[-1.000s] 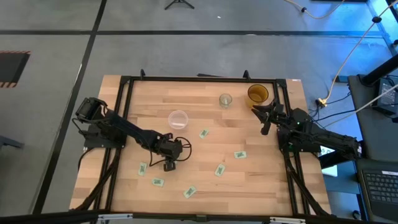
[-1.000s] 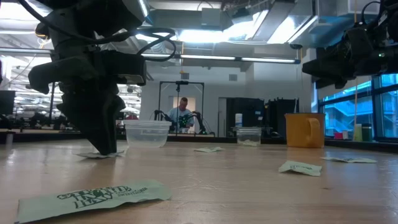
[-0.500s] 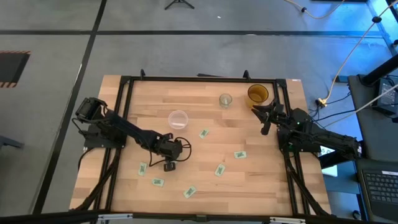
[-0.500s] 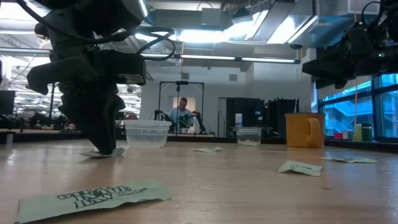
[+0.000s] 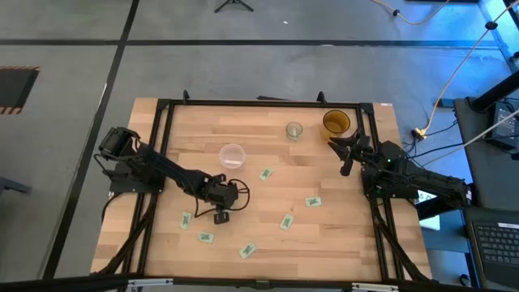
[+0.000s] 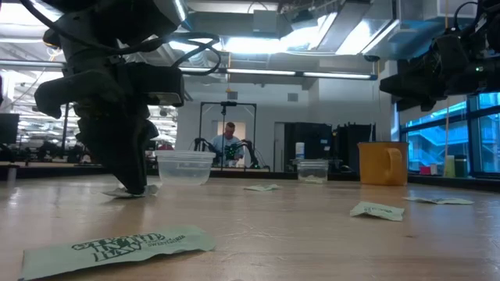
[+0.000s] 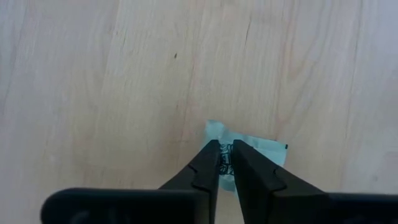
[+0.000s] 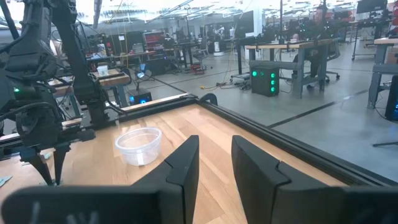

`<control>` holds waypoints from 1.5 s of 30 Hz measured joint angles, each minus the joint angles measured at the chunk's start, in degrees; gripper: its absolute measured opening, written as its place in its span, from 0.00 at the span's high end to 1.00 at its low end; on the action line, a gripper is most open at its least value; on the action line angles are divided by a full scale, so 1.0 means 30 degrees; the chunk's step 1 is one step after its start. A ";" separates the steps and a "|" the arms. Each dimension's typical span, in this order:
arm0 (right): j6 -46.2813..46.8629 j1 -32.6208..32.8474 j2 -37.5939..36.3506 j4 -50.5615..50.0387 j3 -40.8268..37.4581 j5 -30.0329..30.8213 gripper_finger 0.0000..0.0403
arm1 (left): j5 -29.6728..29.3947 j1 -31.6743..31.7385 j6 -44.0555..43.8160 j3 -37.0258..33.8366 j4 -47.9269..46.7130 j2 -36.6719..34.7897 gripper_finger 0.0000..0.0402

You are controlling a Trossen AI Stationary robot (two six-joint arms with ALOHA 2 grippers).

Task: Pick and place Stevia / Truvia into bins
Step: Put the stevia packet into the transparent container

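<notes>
Here the left tool (image 7: 225,163) is down at the worktop (image 5: 259,235), its fingers nearly together and pinching the edge of a pale green sachet (image 7: 249,149) that lies flat on the wood. In the high view this tool (image 5: 219,216) sits on the left half, below the wide clear plastic cup (image 5: 232,155). Other sachets lie loose on the worktop: one near the centre (image 5: 265,173), one to its right (image 5: 313,201), one at (image 5: 286,221), and several along the near edge (image 5: 247,250). A small clear cup (image 5: 293,130) and a yellow mug (image 5: 336,122) stand at the far side. The right tool (image 5: 345,154) hangs above the worktop near the mug, fingers spread, holding nothing.
</notes>
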 joint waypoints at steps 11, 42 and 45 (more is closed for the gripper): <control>0.0000 0.0007 0.0002 0.0005 -0.0003 0.0002 0.75 | -0.0447 0.0015 0.0325 -0.0130 -0.0660 -0.1224 0.95; 0.0007 0.0007 0.0007 0.0007 0.0000 0.0005 0.75 | -0.4435 0.5295 -0.0364 0.0787 -0.3137 -0.7621 0.95; 0.0014 0.0007 0.0007 0.0015 0.0000 0.0007 0.75 | -0.4355 0.6738 -0.0452 0.0787 -0.3067 -0.7315 0.95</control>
